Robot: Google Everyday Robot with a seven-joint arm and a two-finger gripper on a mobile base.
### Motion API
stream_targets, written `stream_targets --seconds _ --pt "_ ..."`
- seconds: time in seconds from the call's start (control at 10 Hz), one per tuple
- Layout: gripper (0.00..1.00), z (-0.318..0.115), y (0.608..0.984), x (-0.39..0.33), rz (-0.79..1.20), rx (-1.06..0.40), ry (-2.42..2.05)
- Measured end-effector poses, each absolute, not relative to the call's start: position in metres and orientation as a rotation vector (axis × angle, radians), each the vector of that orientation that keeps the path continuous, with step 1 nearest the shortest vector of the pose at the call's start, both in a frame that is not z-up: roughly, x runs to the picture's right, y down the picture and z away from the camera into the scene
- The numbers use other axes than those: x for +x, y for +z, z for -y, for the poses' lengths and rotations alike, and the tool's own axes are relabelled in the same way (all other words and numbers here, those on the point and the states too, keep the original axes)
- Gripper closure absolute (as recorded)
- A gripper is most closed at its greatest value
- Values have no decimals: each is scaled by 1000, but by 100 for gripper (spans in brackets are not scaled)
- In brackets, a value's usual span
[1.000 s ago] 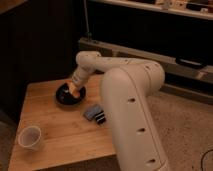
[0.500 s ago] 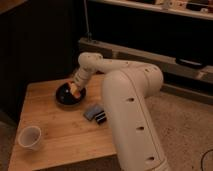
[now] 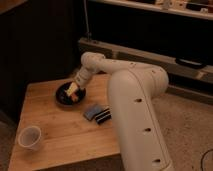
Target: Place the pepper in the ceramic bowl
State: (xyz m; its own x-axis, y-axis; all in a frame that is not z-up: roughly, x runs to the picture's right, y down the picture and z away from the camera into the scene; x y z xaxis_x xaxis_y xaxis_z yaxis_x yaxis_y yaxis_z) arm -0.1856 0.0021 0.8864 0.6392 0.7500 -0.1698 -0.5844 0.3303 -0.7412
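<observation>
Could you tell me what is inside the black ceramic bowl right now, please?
The tool hangs above the ceramic bowl, and a bit of orange beside it looks like the pepper. The tool covers part of the bowl's inside.

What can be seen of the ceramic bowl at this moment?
The ceramic bowl is round, shallow and glossy black, and sits upright on the wooden table near its far edge. The gripper hangs over its right half, hiding part of the inside. An orange-red bit shows near its middle, possibly the pepper. Nothing else touches it.
</observation>
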Motion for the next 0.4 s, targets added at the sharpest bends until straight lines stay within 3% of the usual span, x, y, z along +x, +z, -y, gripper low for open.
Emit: stream_targets --seconds 0.4 --pt "20 -2 886 -186 219 -869 881"
